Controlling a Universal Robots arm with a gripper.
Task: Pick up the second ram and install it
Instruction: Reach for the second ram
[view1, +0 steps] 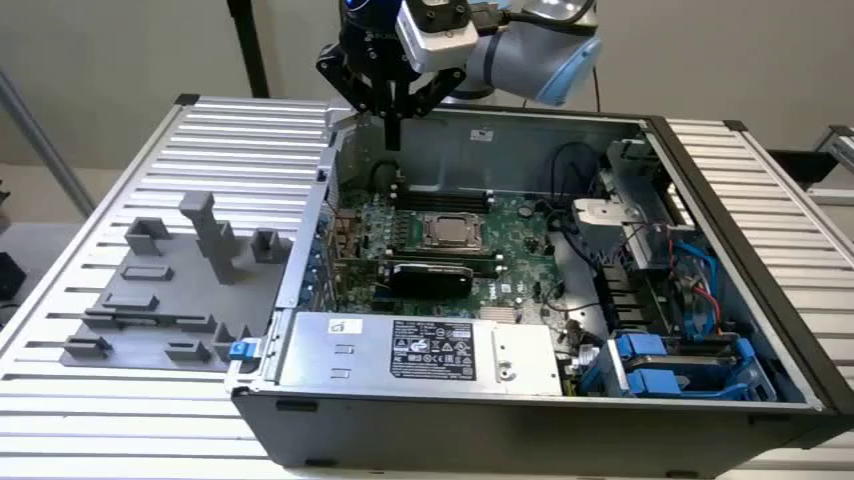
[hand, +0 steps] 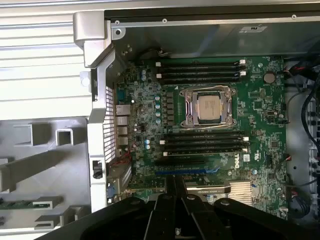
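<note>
The open computer case (view1: 441, 440) has the grey fixture (view1: 147, 300) at its nine o'clock. My gripper (view1: 392, 128) hangs over the case's eleven o'clock corner, jaws pressed together, holding nothing. The ram stick (hand: 22, 204) sits in the fixture, its long axis parallel to the board's memory slots (hand: 200, 70). I'd open wide and come down square across its long edges.

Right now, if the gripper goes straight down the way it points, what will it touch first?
Most likely the motherboard inside the open computer case; the gripper hangs above it, pointing down. Depth is unclear, so the exact spot cannot be told.
</note>
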